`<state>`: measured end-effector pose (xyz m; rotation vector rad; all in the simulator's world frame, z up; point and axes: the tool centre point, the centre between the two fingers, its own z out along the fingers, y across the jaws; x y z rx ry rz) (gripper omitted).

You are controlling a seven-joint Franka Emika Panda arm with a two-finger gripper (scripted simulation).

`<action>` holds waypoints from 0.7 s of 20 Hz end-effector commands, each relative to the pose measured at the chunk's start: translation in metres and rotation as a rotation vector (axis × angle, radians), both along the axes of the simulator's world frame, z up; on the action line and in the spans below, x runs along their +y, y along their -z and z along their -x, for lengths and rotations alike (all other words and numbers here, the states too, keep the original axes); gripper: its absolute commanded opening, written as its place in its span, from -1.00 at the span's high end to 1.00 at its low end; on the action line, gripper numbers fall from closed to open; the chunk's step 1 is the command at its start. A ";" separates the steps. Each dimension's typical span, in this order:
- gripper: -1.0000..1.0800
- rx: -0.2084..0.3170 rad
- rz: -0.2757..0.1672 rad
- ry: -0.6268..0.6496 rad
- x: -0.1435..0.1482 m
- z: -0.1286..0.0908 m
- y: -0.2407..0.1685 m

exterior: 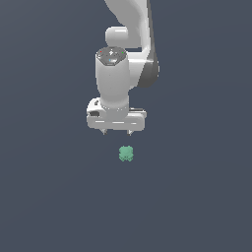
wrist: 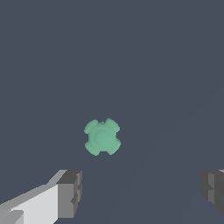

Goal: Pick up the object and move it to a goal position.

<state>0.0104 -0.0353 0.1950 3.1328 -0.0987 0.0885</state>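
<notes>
No lettering anywhere to read. The white robot gripper [exterior: 117, 132] hangs with its short dark fingers [wrist: 70, 193] spread wide, nothing between them. The small mint-green knobbly rounded object [exterior: 126, 153] lies on the flat dark grey surface [exterior: 44, 197], apart from the fingertips. The arm's upper links are cut off by the frame.

You're looking at a small mint-green knobbly object [exterior: 126, 153] on a plain slate-grey surface [exterior: 197, 197]. Your glossy white gripper [exterior: 117, 132] carries dark grey fingertips [wrist: 70, 192].
</notes>
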 end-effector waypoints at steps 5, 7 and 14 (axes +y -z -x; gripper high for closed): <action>-0.92 0.002 0.007 -0.014 -0.002 0.000 0.000; -0.92 0.003 0.016 -0.030 -0.004 0.000 -0.001; -0.92 0.004 0.026 -0.048 -0.008 0.001 -0.003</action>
